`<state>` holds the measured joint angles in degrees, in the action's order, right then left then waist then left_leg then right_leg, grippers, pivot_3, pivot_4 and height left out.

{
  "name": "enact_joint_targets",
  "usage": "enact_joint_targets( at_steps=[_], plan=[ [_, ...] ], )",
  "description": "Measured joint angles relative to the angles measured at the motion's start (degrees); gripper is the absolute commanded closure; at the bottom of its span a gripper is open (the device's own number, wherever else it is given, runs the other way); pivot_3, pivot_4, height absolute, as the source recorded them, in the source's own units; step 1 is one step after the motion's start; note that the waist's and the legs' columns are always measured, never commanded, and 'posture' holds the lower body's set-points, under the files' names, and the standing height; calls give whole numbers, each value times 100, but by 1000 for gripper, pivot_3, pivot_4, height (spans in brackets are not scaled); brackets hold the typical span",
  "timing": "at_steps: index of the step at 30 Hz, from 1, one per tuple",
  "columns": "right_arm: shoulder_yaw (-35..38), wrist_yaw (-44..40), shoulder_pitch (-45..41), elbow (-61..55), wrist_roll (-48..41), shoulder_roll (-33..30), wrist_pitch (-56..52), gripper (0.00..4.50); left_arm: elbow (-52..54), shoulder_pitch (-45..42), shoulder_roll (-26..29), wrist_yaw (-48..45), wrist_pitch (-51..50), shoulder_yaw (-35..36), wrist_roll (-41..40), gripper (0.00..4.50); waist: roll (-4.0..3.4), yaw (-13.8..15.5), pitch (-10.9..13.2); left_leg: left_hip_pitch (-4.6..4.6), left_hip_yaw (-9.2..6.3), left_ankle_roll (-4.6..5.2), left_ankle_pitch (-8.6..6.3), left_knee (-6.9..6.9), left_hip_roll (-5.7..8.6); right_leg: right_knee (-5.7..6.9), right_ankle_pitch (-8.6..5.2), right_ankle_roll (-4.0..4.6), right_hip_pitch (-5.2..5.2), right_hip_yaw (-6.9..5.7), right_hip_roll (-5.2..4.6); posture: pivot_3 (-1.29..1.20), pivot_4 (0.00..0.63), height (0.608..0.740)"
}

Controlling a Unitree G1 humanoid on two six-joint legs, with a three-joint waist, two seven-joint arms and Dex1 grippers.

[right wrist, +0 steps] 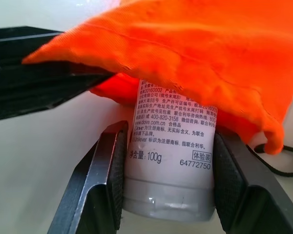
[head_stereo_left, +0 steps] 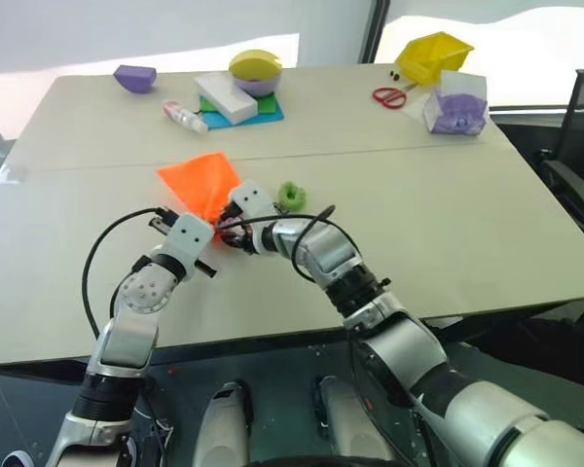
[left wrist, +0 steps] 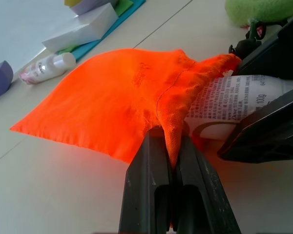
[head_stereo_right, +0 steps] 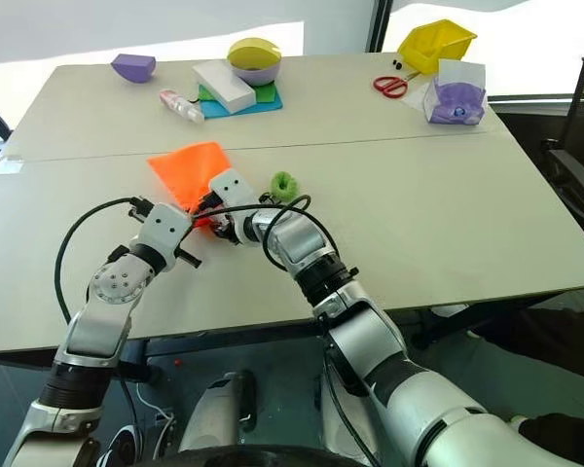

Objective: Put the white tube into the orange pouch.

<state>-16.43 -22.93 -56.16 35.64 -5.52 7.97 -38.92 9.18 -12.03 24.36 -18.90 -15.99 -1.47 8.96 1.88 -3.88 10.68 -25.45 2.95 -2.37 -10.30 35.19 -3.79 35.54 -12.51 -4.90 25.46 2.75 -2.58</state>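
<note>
While pinched at its mouth hem, orange pouch [left wrist: 107, 109] lying flat on pale table [head_stereo_left: 448, 224], closed end fanned out toward the far side. Left gripper [left wrist: 172, 161] at the pouch's near edge, jaws fully closed on a fold of the orange fabric, lifting the rim. Right gripper [right wrist: 168, 180] just beside the left one at the pouch opening, jaws about half spread and clamped on either side of white tube [right wrist: 172, 161]. Tube's far end already tucked under the raised orange rim, printed body and round capped end outside the pouch, between the black fingers [right wrist: 100, 185]. Thin black cord [right wrist: 288, 168] trailing from the pouch mouth across the table. Green ring [head_stereo_left: 291, 195] resting on the table just beside the pouch, on its right. Beyond the pouch, well apart: clear bottle with pink label [head_stereo_left: 185, 116], white block [head_stereo_left: 225, 96] on a blue and green mat, yellow and purple bowl [head_stereo_left: 256, 71]. Far right of the pouch: red scissors [head_stereo_left: 390, 96], yellow bin [head_stereo_left: 433, 54], clear bag of purple contents [head_stereo_left: 456, 103]. Purple bowl [head_stereo_left: 134, 77] far beyond the pouch on the left.
</note>
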Motion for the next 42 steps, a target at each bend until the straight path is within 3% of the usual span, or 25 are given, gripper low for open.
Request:
enact_joint_targets(
  at_steps=[14, 25, 31, 35, 42],
  plan=[
    [626, 26, -654, 1623, 16, 324, 1080, 2737, 250, 232, 34, -97, -7, 7, 33, 4500, 0, -15, 0, 0, 0, -1, -1, -4, -1, 0, -1, -2, 2, -1, 0, 0, 150, 740],
    [736, -298, -679, 1841, 47, 337, 1469, 2737, 274, 286, 15, -112, -77, 13, 36, 4500, -1, -13, 1, -4, 0, 0, 0, -7, -1, -1, -3, -7, 5, -1, 0, 0, 150, 740],
    [778, -281, -561, 1702, 219, 305, 1419, 18, 297, 411, 21, -102, -82, 66, 39, 4500, -1, -14, 1, -3, 0, 0, 0, -7, -1, 0, -3, -6, 4, -1, -1, 0, 150, 740],
    [560, -611, -400, 1327, 230, 286, 1177, 18, 274, 361, 12, -27, -95, 128, 48, 4500, -1, -11, 1, -3, -1, 0, 0, -7, -1, 4, -3, -6, 7, -2, 0, 0, 150, 740],
    [-401, -1640, 951, -1211, 244, -314, 122, 18, 314, 337, 12, -61, -13, 55, 38, 4500, 1, 2, -1, -5, 2, -1, 0, -1, 2, 1, -4, -8, 2, -1, -6, 0, 150, 740]
  ],
)
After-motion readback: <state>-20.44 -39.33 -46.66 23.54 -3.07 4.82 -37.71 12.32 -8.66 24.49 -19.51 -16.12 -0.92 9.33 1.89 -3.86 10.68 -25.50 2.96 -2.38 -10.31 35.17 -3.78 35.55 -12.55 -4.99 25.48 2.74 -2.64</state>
